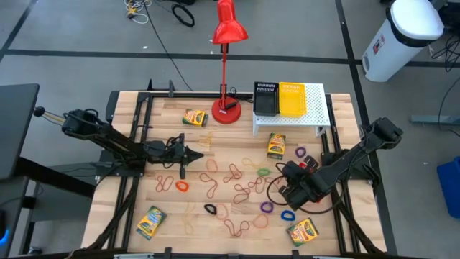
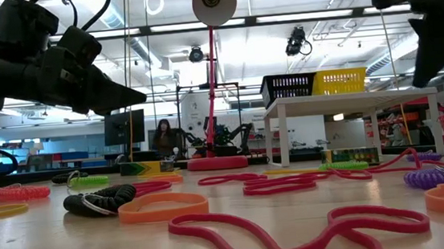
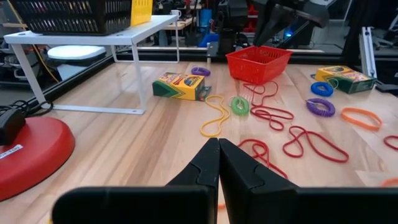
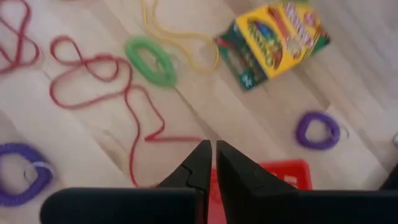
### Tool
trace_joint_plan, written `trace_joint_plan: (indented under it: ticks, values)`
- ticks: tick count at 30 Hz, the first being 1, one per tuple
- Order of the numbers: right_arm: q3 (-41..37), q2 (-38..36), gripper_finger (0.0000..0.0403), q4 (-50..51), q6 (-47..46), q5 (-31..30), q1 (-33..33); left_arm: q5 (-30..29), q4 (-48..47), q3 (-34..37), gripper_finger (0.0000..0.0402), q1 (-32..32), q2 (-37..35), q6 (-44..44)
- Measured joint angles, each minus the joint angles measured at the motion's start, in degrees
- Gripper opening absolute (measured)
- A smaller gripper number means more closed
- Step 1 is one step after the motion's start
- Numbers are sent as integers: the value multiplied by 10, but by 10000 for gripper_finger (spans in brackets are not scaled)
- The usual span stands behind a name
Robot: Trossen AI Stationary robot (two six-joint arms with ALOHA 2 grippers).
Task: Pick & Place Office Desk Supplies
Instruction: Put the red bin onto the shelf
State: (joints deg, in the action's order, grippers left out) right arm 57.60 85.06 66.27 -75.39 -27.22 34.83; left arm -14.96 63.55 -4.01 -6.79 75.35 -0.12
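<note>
A: Right hand point(image 4: 208, 163) is hovering over the red bin point(image 4: 273, 180), fingers nearly together, carrying nothing. Left hand point(image 3: 217, 163) is sitting closed, empty, at nine o'clock.

B: Risk: descending, it is likely nudging the bin toward a crayon box point(image 4: 273, 40).

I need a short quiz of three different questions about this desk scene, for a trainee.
1. True or false: the yellow mesh bin stands beside the black mesh bin on the white metal shelf.
2. How many yellow-and-green crayon boxes are visible from above?
3. Which gripper hangs over the red mesh bin: A left, B right?

Key: 1 true. 2 four. 3 B.
</note>
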Motion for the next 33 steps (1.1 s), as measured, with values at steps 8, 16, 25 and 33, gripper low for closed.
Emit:
trace_joint_plan:
  ticks: [8, 16, 25, 33]
  values:
    - [11, 0, 114, 11, -32, 67, -19, 4, 0, 0, 11, 0, 0, -3]
    - [3, 3, 171, 4, -83, 78, -27, 4, 1, 0, 11, 0, 0, -4]
    - [-27, 3, 173, -46, -37, 138, -26, 4, 1, 0, 11, 0, 0, -4]
    - [-44, 22, 172, -81, -10, 158, -26, 4, 0, 0, 11, 0, 0, -3]
